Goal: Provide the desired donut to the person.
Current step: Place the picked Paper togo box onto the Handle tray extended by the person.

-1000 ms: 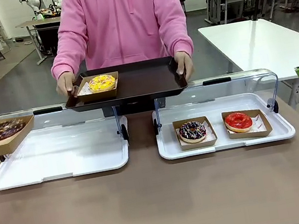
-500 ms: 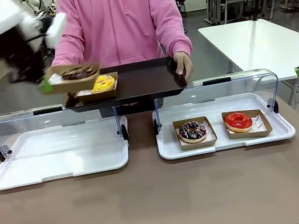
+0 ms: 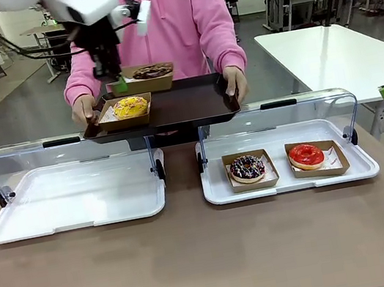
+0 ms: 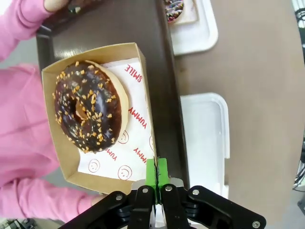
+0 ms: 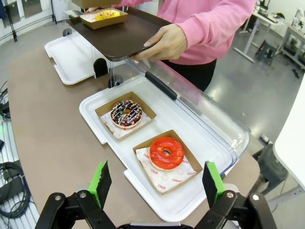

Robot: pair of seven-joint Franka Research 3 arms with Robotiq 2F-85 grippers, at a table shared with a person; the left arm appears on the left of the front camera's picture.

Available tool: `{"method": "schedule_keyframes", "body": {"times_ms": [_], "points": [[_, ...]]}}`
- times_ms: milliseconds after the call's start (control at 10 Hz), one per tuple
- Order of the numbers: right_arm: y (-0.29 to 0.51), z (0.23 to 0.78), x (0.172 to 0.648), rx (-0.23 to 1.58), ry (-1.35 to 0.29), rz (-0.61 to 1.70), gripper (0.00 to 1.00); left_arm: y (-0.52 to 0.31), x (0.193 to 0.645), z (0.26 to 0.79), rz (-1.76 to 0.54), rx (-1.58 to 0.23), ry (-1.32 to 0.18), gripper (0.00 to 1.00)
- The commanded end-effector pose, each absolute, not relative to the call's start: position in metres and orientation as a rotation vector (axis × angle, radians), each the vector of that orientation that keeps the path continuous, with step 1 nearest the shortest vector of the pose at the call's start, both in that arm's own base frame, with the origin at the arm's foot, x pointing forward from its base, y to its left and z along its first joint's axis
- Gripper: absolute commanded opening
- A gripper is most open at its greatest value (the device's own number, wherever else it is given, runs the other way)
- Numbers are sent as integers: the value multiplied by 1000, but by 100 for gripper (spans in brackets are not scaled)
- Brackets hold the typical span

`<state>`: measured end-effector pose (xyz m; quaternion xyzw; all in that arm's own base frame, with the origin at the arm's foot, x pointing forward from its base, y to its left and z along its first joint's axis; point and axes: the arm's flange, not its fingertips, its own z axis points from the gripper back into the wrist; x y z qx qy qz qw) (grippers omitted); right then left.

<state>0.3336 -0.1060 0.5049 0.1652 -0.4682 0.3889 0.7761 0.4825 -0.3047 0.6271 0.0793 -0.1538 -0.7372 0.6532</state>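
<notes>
While the person in the pink hooded sweatshirt holds a dark tray by both ends at the far side of the surface, the left tool hangs over the tray's left part with its green pads pinched narrow on the rim of a cardboard tray carrying a chocolate donut sprinkled with nut bits. From the left wrist view the pads meet on the box's edge, and the donut lies on printed paper inside the box, above the dark tray. A yellow donut in its own box already sits on the dark tray's left end, just in front of the held box. The person's hands grip the tray's handles. Two white display trays with raised clear lids lie on the surface: the left tray holds nothing, the right tray holds a sprinkled chocolate donut and a red glazed donut, each in a box, side by side but apart. The right tool hovers off to the right of that right tray with its jaws spread wide, gripping nothing.
</notes>
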Motion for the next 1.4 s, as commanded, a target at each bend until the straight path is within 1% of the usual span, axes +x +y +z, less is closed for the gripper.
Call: {"method": "schedule_keyframes", "body": {"times_ms": [0, 200, 400, 600, 1200, 1300], "points": [[-106, 502, 337, 377, -1035, 846, 100, -341, 510, 622, -1644, 244, -326, 1], [-106, 502, 337, 377, -1035, 846, 100, -372, 533, 595, -1633, 246, -292, 1], [-106, 502, 337, 377, -1035, 846, 100, -381, 548, 575, -1618, 250, -303, 1], [-106, 502, 337, 377, -1035, 846, 100, -387, 558, 564, -1614, 270, -351, 1], [-106, 502, 337, 377, -1035, 846, 100, -396, 558, 551, -1635, 194, -284, 1], [-106, 502, 337, 377, -1035, 846, 100, -397, 558, 549, -1640, 181, -275, 40]]}}
